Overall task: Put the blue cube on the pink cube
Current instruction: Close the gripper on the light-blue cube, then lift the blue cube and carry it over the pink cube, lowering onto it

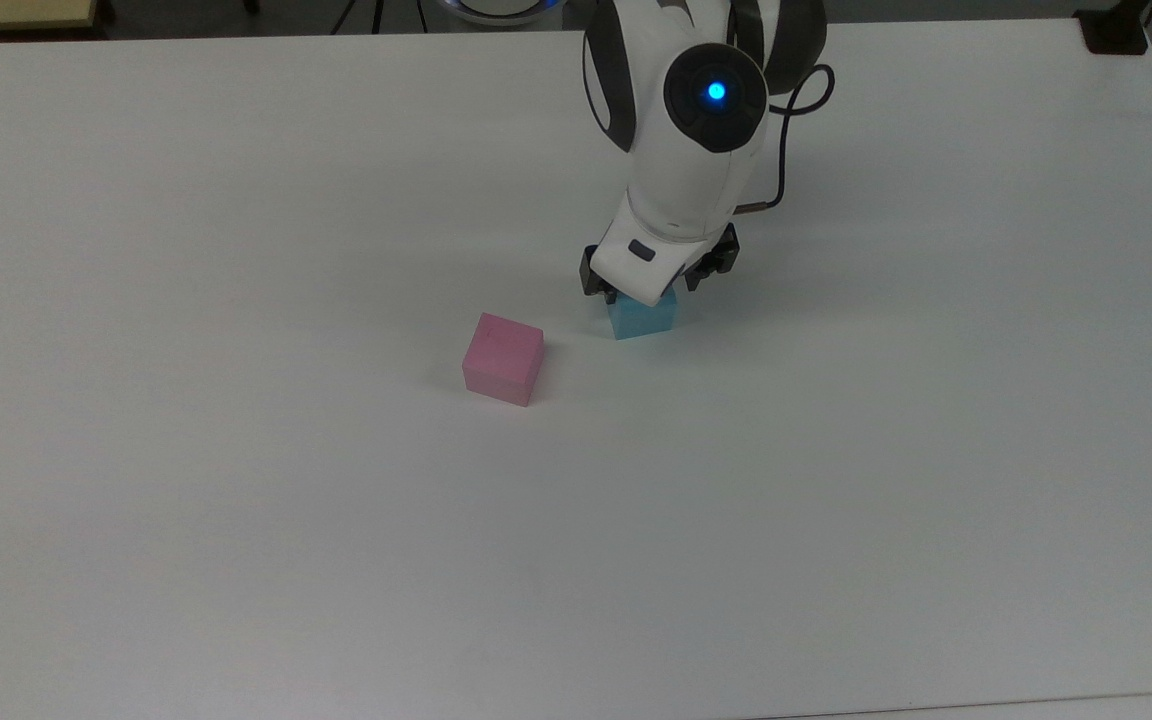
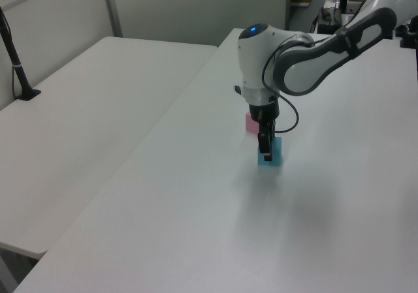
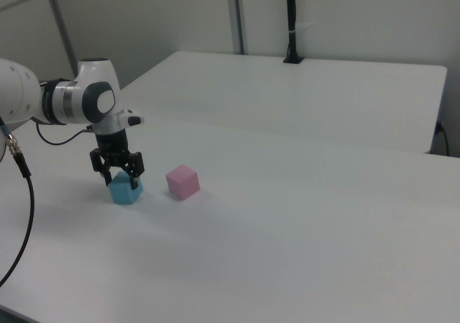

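The blue cube [image 1: 644, 316] is seen resting on the white surface [image 1: 236, 500], just beside the pink cube [image 1: 503, 358] but not touching it. The end effector [image 3: 119, 180] is lowered over the blue cube, its fingers spread to either side; contact cannot be told.

Matt blue cube [image 1: 648, 317], matt pink cube [image 1: 503, 358], smooth white table [image 1: 236, 200]

White worktop [image 1: 236, 550] carries two items resting directly on it: blue cube [image 1: 644, 316] and pink cube [image 1: 503, 358], near but apart.
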Robot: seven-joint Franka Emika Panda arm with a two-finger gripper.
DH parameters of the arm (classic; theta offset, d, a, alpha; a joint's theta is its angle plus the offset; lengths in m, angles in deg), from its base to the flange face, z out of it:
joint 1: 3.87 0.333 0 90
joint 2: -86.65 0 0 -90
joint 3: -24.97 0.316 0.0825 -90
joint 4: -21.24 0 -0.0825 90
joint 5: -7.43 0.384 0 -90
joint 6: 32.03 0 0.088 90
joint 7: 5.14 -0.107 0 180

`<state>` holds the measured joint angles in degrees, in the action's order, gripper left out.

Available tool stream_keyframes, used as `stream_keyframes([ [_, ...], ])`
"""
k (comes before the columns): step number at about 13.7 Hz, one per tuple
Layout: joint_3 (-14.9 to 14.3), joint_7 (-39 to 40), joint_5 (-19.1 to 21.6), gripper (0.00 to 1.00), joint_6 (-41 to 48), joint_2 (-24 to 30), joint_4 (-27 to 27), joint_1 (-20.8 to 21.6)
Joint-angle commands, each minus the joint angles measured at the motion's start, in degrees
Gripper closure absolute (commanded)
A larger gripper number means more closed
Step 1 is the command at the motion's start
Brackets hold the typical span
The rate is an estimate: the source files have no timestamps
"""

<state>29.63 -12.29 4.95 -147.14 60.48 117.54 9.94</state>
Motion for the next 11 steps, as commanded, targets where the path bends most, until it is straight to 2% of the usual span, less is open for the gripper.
stream_keyframes([
  [1,-0.88,-1.91,0.29,0.69,0.49,1.38,-0.06,0.62],
  [5,-1.5,-1.03,0.2,0.69,11.64,3.14,-7.34,-3.42],
  [8,-1.59,-0.32,0.02,0.68,12.28,3.23,-9.9,-7.02],
  [10,-2.03,-0.15,-1.46,0.67,11.67,2.97,-10.09,-9.39],
  [11,-2.03,0.11,-1.82,0.65,11.14,2.53,-10.35,-10.36],
])
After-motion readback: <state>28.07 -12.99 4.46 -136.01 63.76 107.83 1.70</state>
